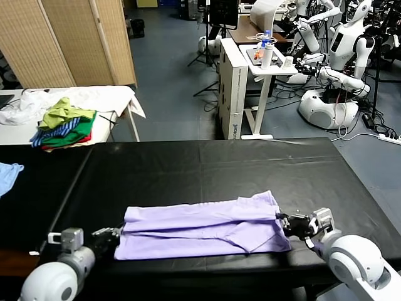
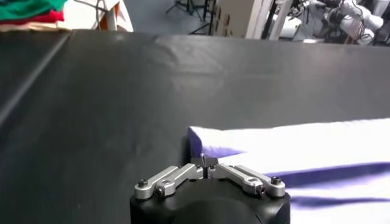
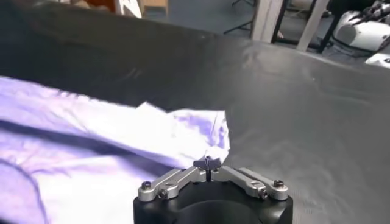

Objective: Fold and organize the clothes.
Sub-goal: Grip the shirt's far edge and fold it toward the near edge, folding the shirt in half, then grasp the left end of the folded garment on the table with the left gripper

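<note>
both grippers at the ends of a half-folded shirt

the lavender shirt [image 1: 203,227] lies on the near part of the black table [image 1: 207,166], folded lengthwise into a long band that runs from one side to the other, with loose layers and a few ridges along its top. the left gripper [image 1: 114,238] sits low at the band's left end, touching or just beside the cloth edge. the right gripper [image 1: 289,224] sits at the right end, close against the corner there. in both wrist views the fingertips are visible, and both grippers are nearly closed.

judging from the layout, the lengthwise fold is done and both grippers next open and reach for the band's back corners, one at each end. to do that well, each gripper should take all the layers at its corner, not just the top one, since thin fabric slips and the layers would slide apart. lift only a little above the table, keep the band lightly taut between the arms so it does not sag or twist, and lay it down square.

a pile of green and striped clothes [image 1: 66,124] sits on a side table well away, and a light blue garment [image 1: 9,174] lies at the far left; neither is in the way.
</note>
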